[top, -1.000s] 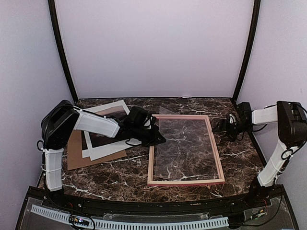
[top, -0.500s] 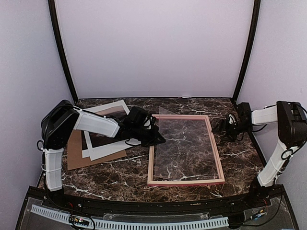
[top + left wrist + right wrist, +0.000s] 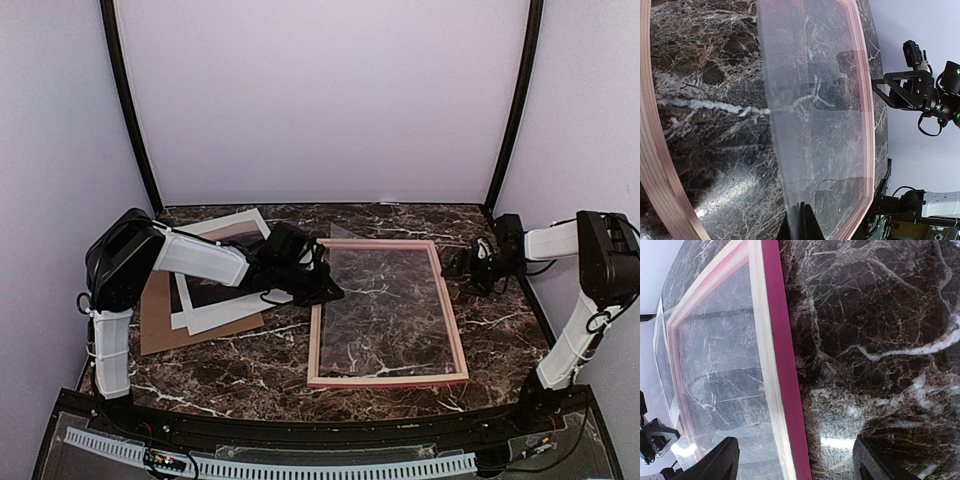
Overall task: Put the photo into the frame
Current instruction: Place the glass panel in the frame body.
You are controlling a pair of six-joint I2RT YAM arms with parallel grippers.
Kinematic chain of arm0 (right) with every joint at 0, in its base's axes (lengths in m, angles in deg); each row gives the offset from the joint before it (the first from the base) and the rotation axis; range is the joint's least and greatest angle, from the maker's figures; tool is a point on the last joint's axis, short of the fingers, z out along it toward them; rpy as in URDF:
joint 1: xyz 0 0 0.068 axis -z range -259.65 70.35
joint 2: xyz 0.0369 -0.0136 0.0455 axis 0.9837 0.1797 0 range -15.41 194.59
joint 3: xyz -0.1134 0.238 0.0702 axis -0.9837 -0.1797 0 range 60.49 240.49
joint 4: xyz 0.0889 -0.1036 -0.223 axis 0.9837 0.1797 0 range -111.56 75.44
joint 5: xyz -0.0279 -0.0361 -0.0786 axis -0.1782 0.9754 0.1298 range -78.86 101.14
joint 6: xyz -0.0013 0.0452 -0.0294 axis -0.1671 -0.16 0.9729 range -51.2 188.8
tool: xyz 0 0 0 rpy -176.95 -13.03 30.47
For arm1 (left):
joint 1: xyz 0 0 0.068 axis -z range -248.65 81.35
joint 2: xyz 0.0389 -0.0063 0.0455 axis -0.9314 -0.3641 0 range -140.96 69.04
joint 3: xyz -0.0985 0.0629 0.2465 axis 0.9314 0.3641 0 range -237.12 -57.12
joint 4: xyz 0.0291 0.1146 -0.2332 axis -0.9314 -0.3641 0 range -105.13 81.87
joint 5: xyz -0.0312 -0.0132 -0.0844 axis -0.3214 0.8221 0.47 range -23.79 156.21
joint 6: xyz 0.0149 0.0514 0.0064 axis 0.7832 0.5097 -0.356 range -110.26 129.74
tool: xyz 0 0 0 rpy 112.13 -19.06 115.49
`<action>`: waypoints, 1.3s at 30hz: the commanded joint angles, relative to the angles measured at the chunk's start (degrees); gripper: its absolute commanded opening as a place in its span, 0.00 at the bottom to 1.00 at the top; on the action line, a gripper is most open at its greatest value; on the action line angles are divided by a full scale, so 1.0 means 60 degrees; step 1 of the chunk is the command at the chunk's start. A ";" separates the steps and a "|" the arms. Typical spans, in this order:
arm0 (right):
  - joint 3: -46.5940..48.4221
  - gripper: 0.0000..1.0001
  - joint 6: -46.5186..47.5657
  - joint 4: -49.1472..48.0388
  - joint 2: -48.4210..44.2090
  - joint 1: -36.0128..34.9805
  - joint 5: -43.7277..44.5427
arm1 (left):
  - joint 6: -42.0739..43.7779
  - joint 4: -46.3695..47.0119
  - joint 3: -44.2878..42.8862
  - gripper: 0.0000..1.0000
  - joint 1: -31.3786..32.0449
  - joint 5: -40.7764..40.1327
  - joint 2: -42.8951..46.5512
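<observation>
The frame (image 3: pixel 390 379) lies flat on the marble table, pale wood side up, with its pink edge (image 3: pixel 782 355) showing in the right wrist view. A clear sheet (image 3: pixel 385 300) rests over its opening, its left edge raised. My left gripper (image 3: pixel 328 292) is shut on that edge (image 3: pixel 801 225). The photo (image 3: pixel 220 312) lies at the left on a brown cardboard board (image 3: pixel 160 330), partly hidden by my left arm. My right gripper (image 3: pixel 458 266) is open at the frame's right rail, fingers (image 3: pixel 722 460) straddling it without touching.
The table (image 3: pixel 270 365) is dark veined marble, closed in by pale walls at the back and both sides. Black posts (image 3: pixel 128 100) stand at the back corners. My right gripper (image 3: pixel 892 92) also shows across the frame in the left wrist view.
My right gripper has stayed still at the frame's right rail. The left gripper and the clear sheet have barely moved.
</observation>
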 commanded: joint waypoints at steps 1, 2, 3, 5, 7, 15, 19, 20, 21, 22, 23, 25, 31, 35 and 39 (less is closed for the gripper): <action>-0.0090 0.79 0.0130 -0.0106 -0.0140 0.0025 -0.0029 | 0.0203 -0.0125 -0.0073 0.00 -0.0082 -0.0103 0.0555; -0.0091 0.79 0.0131 -0.0110 -0.0148 0.0025 -0.0029 | 0.0196 -0.0139 -0.0074 0.00 -0.0088 -0.0098 0.0561; -0.0091 0.79 0.0131 -0.0110 -0.0156 0.0025 -0.0029 | 0.0214 -0.0153 -0.0074 0.00 -0.0085 -0.0099 0.0566; -0.0106 0.79 0.0129 -0.0109 -0.0161 0.0025 -0.0029 | 0.0219 -0.0165 -0.0063 0.00 -0.0088 -0.0093 0.0568; -0.0106 0.79 0.0130 -0.0109 -0.0159 0.0025 -0.0029 | 0.0219 -0.0172 -0.0060 0.00 -0.0092 -0.0094 0.0570; -0.0091 0.79 0.0131 -0.0104 -0.0168 0.0025 -0.0052 | 0.0206 -0.0187 -0.0038 0.00 -0.0081 -0.0101 0.0595; -0.0107 0.79 0.0127 -0.0110 -0.0169 0.0025 -0.0044 | 0.0153 -0.0163 0.0015 0.00 -0.0080 -0.0091 0.0609; -0.0119 0.79 0.0130 -0.0112 -0.0170 0.0025 -0.0044 | 0.0148 -0.0160 0.0036 0.00 -0.0080 -0.0097 0.0629; -0.0124 0.79 0.0131 -0.0116 -0.0188 0.0025 -0.0044 | 0.0147 -0.0159 0.0032 0.00 -0.0080 -0.0113 0.0628; -0.0121 0.79 0.0131 -0.0118 -0.0193 0.0025 -0.0044 | 0.0146 -0.0158 0.0040 0.00 -0.0087 -0.0118 0.0656; -0.0110 0.79 0.0131 -0.0117 -0.0191 0.0025 -0.0051 | 0.0146 -0.0158 0.0049 0.00 -0.0083 -0.0122 0.0656; -0.0093 0.79 0.0131 -0.0102 -0.0192 0.0025 -0.0044 | 0.0133 -0.0158 0.0077 0.00 -0.0084 -0.0123 0.0692; -0.0088 0.79 0.0131 -0.0099 -0.0178 0.0025 -0.0044 | 0.0078 -0.0137 0.0169 0.00 -0.0082 -0.0145 0.0763; -0.0091 0.79 0.0131 -0.0112 -0.0168 0.0024 -0.0044 | 0.0031 -0.0115 0.0238 0.00 -0.0081 -0.0139 0.0793; -0.0077 0.79 0.0141 -0.0097 -0.0179 0.0017 -0.0044 | 0.0025 -0.0114 0.0276 0.00 -0.0084 -0.0166 0.0837</action>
